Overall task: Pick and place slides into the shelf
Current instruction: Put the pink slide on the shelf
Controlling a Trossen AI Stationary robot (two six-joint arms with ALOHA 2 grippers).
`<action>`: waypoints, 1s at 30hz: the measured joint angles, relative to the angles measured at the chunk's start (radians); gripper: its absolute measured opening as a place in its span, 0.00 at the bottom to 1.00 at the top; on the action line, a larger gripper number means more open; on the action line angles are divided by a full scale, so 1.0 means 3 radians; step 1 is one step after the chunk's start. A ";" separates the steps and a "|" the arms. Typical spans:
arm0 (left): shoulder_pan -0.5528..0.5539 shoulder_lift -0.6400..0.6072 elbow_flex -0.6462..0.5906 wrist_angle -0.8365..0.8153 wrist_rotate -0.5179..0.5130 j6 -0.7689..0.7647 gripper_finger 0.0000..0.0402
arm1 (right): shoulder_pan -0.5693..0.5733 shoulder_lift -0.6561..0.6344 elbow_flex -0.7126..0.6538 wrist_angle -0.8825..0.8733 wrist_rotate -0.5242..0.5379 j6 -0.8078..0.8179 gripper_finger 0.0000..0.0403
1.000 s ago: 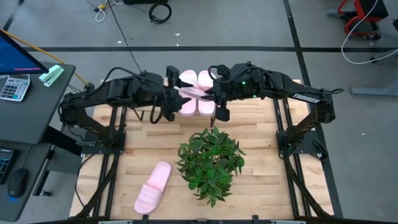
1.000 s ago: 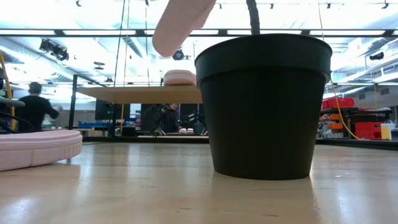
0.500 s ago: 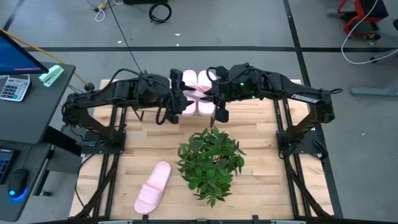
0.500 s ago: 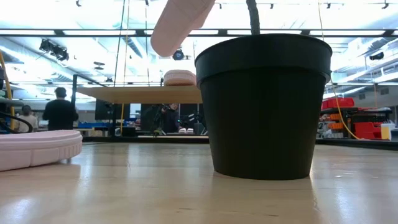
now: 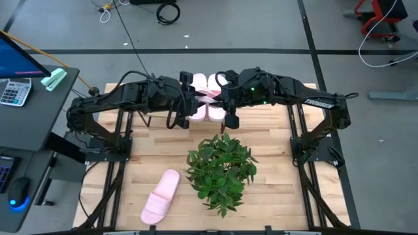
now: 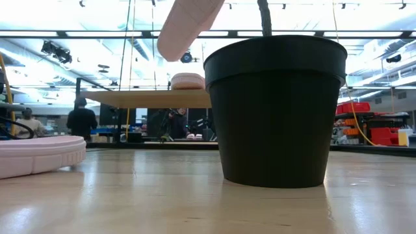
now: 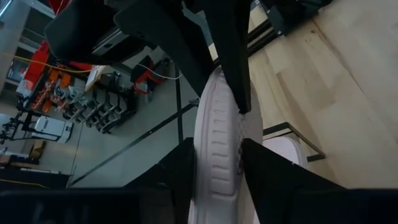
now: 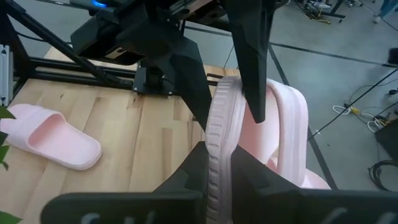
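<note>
Slide (image 5: 160, 196) up front lies flat on the counter (image 5: 274, 189), well away from both arms. Further back you've got one ribbed foam slide (image 5: 204, 97) on edge between them: right pincer (image 5: 219, 99) clamped on it, left pincer (image 5: 191, 103) straddling it, grip unclear. Two more sit on the shelf (image 6: 136, 97) behind.

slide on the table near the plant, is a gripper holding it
No: in the high view that slide lies alone on the tabletop beside the potted plant, far from both arms.
</note>
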 joint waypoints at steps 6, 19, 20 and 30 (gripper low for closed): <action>-0.0012 0.0000 0.0000 -0.0007 -0.0013 0.0019 0.24 | 0.0000 0.0000 0.0000 -0.0004 -0.0018 -0.0006 0.09; -0.0014 -0.0005 0.0000 0.0024 -0.0243 0.0191 0.14 | 0.0004 -0.0028 0.0001 0.0008 -0.0048 -0.0006 0.47; -0.0013 -0.0013 0.0000 0.0031 -0.0268 0.0206 0.14 | 0.0004 -0.0048 0.0001 0.0005 -0.0046 -0.0006 0.50; 0.0085 -0.0305 -0.0004 0.0021 -0.0088 -0.0012 0.13 | 0.0013 -0.0294 0.0001 -0.0151 0.0208 0.0057 0.64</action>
